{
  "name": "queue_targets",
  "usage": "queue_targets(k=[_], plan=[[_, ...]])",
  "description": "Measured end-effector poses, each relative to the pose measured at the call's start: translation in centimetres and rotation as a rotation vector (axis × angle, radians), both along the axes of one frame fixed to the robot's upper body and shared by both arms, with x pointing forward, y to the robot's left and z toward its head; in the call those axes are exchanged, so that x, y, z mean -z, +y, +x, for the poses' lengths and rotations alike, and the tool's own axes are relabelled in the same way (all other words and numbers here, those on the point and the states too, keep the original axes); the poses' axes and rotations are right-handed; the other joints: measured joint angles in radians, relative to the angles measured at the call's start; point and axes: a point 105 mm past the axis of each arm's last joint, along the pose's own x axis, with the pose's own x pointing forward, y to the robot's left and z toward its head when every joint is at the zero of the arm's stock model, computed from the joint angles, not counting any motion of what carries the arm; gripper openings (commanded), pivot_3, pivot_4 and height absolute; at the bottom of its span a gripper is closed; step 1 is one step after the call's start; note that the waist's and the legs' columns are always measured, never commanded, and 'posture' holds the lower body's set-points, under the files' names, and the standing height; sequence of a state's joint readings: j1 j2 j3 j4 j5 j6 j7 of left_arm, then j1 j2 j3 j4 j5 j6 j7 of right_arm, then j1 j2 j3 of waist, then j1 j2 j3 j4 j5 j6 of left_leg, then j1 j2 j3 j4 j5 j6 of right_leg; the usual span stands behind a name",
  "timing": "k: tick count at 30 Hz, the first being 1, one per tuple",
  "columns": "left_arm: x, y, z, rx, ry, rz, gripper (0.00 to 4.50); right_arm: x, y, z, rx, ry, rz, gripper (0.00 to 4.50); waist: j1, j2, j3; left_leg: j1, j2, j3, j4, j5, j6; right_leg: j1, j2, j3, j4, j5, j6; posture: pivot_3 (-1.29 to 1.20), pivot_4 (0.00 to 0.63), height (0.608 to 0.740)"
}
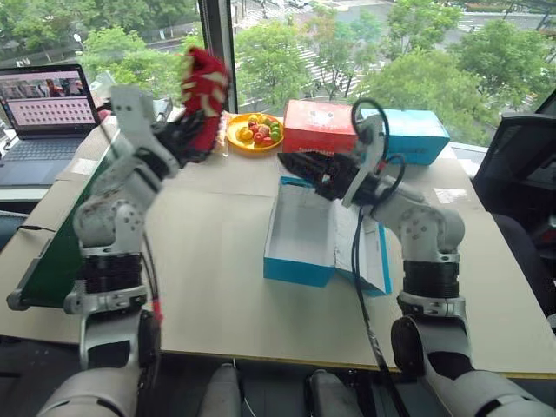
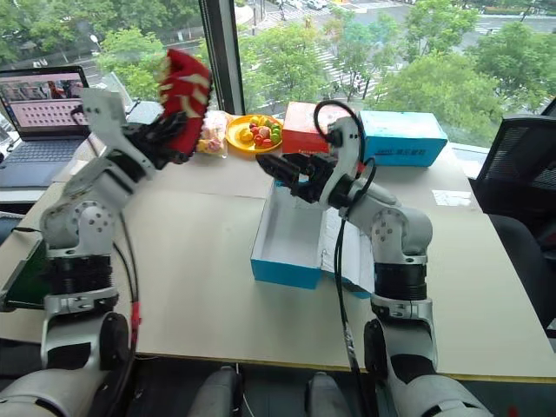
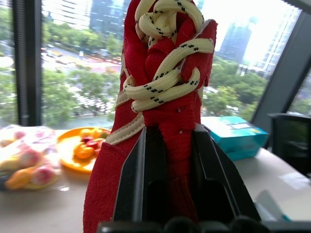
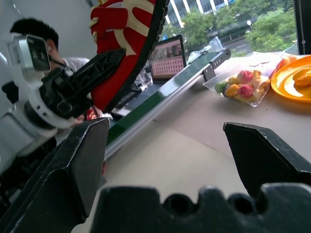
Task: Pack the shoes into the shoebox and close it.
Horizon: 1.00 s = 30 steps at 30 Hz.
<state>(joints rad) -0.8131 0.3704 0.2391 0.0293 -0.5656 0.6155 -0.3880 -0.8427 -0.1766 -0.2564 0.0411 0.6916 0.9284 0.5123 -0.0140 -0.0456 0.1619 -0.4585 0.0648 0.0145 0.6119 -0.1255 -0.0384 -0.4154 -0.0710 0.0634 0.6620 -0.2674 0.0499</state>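
I hold one small red fabric shoe with cream laces (image 1: 205, 87) aloft, left gripper (image 1: 193, 130) pinching its soft, red toe end; right gripper (image 1: 300, 165) spread above the light blue cardboard shoebox (image 1: 300, 233).
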Motion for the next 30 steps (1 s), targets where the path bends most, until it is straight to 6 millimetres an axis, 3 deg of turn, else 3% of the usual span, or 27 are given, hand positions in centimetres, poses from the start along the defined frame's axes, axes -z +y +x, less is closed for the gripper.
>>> queue_targets(k=[5,8,13,16,24,28,30], plan=[[0.7,-4.0,-0.9,0.130,0.031,-0.033,0.20,0.4,-0.7,0.3,0.023,0.057,0.029,4.50,-0.014,0.000,0.000,0.000,0.000,0.000,0.000,0.000,0.000,-0.002,0.001,0.002,0.001,0.000,0.000,0.00,0.150,0.740],[2.4,-6.3,-1.5,0.202,0.087,-0.033,0.20,-0.1,-0.9,0.2,0.019,0.070,0.087,4.50,-0.015,0.000,0.000,-0.001,0.000,0.000,-0.001,0.000,0.000,-0.003,0.001,0.002,0.001,0.000,0.000,0.00,0.150,0.740],[3.8,-7.3,-1.9,0.217,0.139,-0.055,0.20,-0.9,-1.5,0.2,0.027,0.090,0.164,4.50,-0.017,0.000,0.000,-0.001,0.000,0.000,0.000,0.000,0.000,-0.003,0.002,0.003,0.001,0.000,0.000,0.00,0.150,0.740],[3.6,-8.9,-2.6,0.259,0.139,-0.072,0.20,-1.4,-1.1,0.1,0.017,0.112,0.209,4.50,-0.015,0.000,0.000,-0.001,0.000,0.000,0.000,0.000,0.000,-0.003,0.002,0.003,0.001,0.000,0.000,0.00,0.150,0.740],[2.5,-9.3,-3.0,0.277,0.119,-0.074,0.20,-0.9,-1.0,0.6,0.043,0.159,0.200,4.50,-0.016,0.000,0.000,-0.001,0.000,0.000,0.000,0.000,0.000,-0.003,0.002,0.003,0.001,0.000,0.000,0.00,0.150,0.740],[2.4,-9.0,-2.9,0.271,0.123,-0.075,0.17,-0.7,-0.9,0.7,0.043,0.170,0.201,3.55,-0.016,0.000,0.000,-0.001,0.000,0.000,0.000,0.000,0.000,-0.003,0.002,0.003,0.000,0.000,0.000,0.00,0.150,0.740],[2.5,-9.1,-2.9,0.269,0.127,-0.073,0.17,-0.8,-0.8,0.6,0.032,0.170,0.209,2.85,-0.016,0.000,0.000,-0.001,0.000,0.000,0.000,0.000,0.000,-0.003,0.002,0.003,0.000,0.000,0.000,0.00,0.150,0.740]])
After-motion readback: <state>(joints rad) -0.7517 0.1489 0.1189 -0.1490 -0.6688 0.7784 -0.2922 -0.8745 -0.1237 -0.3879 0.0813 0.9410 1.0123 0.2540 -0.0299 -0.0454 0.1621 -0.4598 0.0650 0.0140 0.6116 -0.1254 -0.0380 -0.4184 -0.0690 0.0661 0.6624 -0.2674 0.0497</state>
